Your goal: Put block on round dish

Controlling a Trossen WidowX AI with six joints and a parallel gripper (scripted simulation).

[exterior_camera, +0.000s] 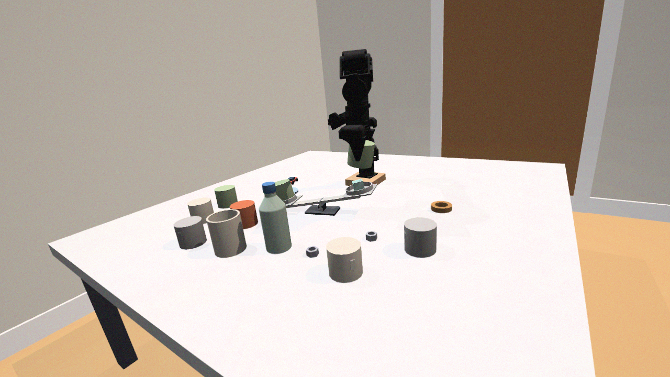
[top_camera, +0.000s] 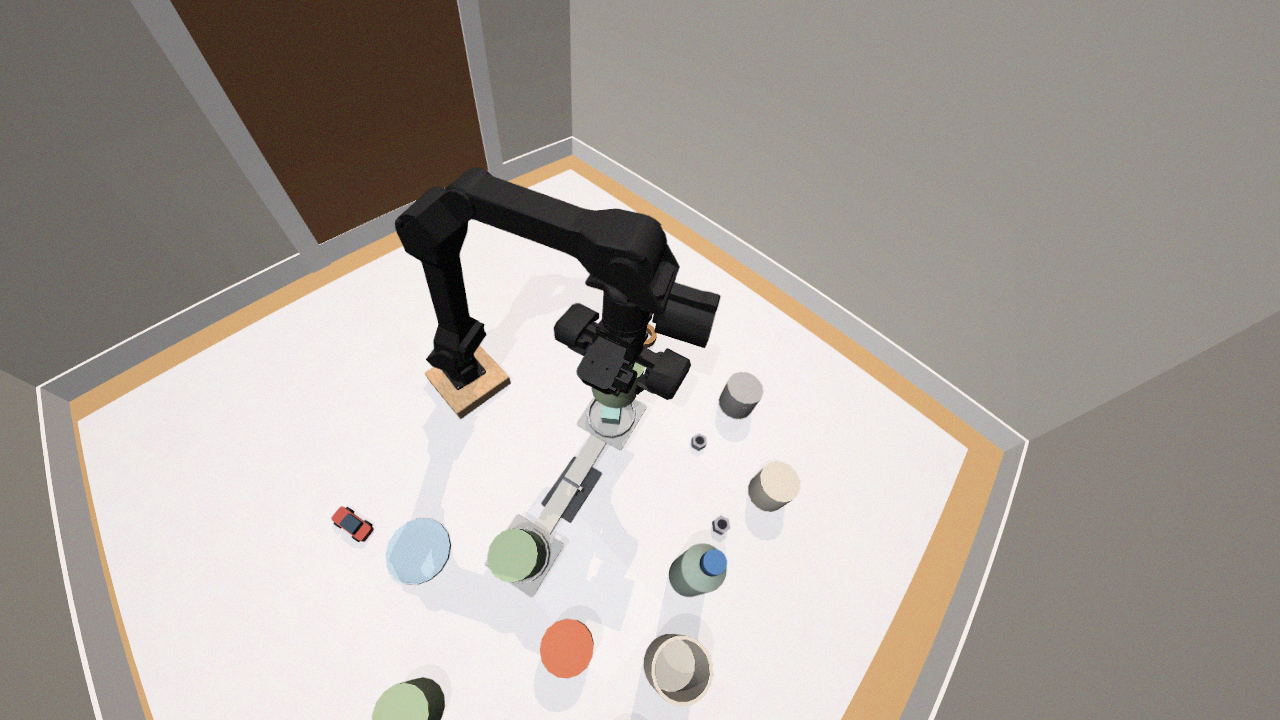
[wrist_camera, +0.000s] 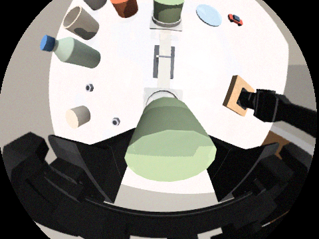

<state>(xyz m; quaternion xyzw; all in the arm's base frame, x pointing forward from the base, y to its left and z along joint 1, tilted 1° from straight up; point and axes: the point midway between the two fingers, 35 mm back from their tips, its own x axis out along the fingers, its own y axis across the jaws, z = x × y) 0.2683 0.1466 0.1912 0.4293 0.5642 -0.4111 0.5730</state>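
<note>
So, 1 step is done: my gripper [exterior_camera: 361,157] is clamped on the lifted green cup [exterior_camera: 361,153], held above the balance [exterior_camera: 323,201]. The pale block [exterior_camera: 357,184] sits bare on that pan. Left: park this cup away from the blue dish [top_camera: 418,550] at 8 o'clock, then move the block there. The other cup [top_camera: 516,554] stands untouched.

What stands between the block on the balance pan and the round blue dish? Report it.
Nothing visible lies on the straight line from the block to the dish. The other cup stands close beside the dish, though, and the gripper is shut on the lifted cup right above the block.
</note>
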